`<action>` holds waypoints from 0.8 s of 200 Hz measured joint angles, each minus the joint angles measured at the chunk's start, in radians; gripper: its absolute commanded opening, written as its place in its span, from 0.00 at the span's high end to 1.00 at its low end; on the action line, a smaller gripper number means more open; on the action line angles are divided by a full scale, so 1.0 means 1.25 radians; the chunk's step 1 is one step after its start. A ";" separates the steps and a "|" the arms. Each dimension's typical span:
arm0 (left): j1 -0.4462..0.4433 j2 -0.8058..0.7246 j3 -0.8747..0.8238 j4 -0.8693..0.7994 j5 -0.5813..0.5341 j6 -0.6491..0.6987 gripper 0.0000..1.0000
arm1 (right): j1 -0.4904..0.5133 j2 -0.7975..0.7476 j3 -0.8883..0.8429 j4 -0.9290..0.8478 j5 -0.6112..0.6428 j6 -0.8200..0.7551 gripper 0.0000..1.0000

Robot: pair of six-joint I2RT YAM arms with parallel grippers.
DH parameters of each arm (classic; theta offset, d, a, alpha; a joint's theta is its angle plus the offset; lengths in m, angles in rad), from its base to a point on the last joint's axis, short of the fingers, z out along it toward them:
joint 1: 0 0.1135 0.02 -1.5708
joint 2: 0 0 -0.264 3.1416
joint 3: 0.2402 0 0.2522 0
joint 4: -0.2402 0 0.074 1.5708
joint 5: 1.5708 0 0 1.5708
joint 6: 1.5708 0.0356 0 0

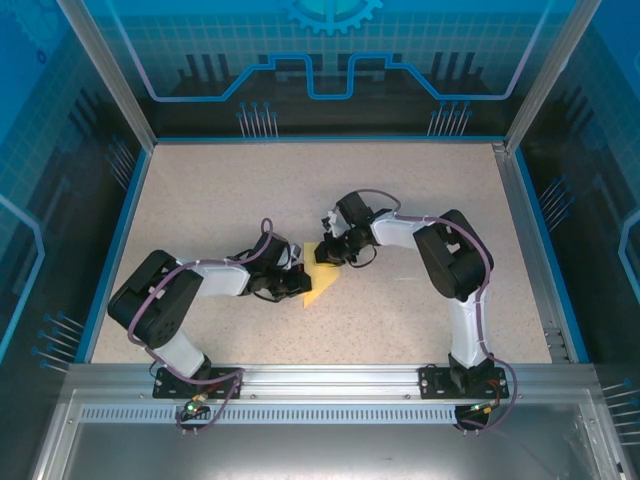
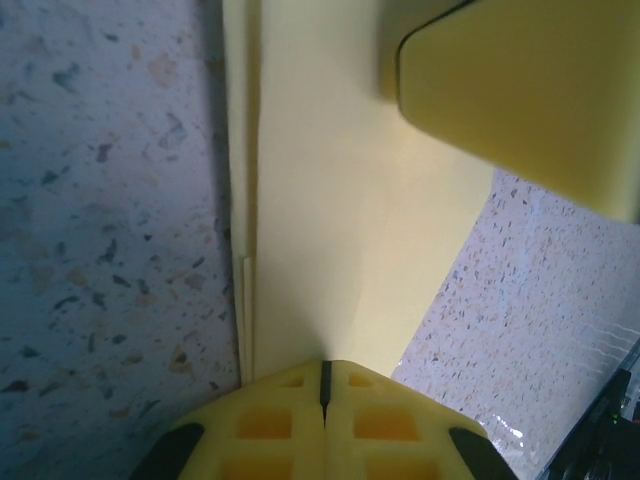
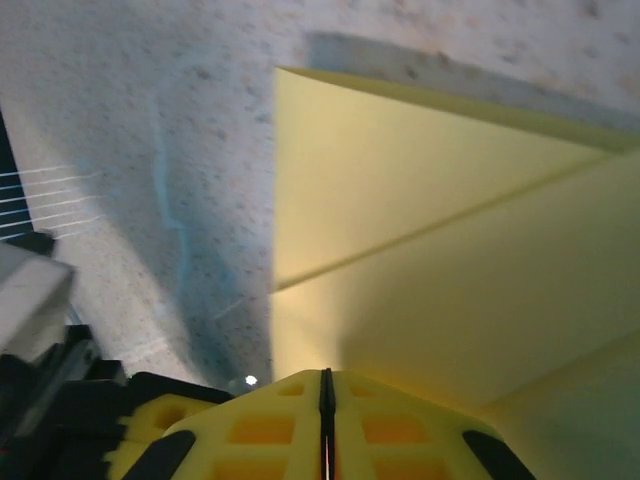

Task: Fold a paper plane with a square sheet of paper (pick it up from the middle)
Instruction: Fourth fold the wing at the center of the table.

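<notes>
Both arms are in tight over the sheet of paper (image 1: 322, 282), which lies partly folded near the middle of the table (image 1: 420, 190).

The danger here: this paper is thin and two tools are bearing on it from opposite sides. If one arm drags while the other pins, I'd expect a wrinkle or a tear along the fold. If either tip lifts carelessly, the top layer could spring up and the fold come undone. A sideways slide would skew the diagonal crease (image 3: 440, 222), and a skewed crease makes a lopsided dart.

Now the tools. From above, the left gripper (image 1: 292, 283) sits at the sheet's 9 o'clock and the right gripper (image 1: 338, 252) at its 1 o'clock.

In the left wrist view, the left gripper (image 2: 325, 385) has its yellow fingers pressed together with just a dark seam between them. The tip meets the paper at 6 o'clock, beside the stacked layered edge (image 2: 243, 280). A blurred yellow block (image 2: 530, 100) looms at 1 o'clock, too soft to identify.

In the right wrist view, the right gripper (image 3: 325, 400) is likewise closed tight, with its tip on the sheet.

Whether either seam traps a layer, I cannot tell.
</notes>
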 measured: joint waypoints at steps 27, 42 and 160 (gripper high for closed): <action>0.000 -0.006 0.012 -0.035 -0.002 0.000 0.96 | 0.000 0.009 -0.014 0.013 -0.003 0.000 0.93; 0.000 -0.011 0.023 -0.069 -0.006 0.001 0.93 | 0.000 0.009 -0.022 0.027 -0.008 0.000 0.93; 0.016 0.002 0.147 -0.150 0.089 -0.048 0.80 | -0.001 0.007 -0.033 0.047 -0.014 0.000 0.94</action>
